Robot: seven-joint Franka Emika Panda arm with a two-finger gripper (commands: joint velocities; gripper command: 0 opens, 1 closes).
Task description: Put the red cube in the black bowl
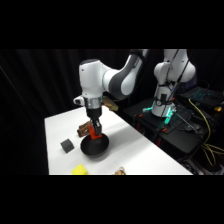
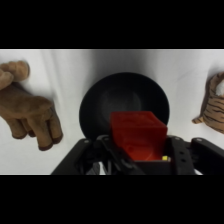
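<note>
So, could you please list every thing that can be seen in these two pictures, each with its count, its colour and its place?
red cube: one, bright red-orange, held in the gripper, above the black bowl
black bowl: one, matte black, on the table directly under the gripper
dark grey cube: one, dark grey, on the table beside the bowl, apart from it
yellow block: one, yellow, at the table's near edge, partly cut off
brown plush toy: one, brown, on the table beside the bowl
striped plush toy: one, tan with dark stripes, on the bowl's other side, partly cut off
table: one, white
arm's base: one, white, upper right beside the table
gripper: one, black fingers, closed on the red cube
</note>
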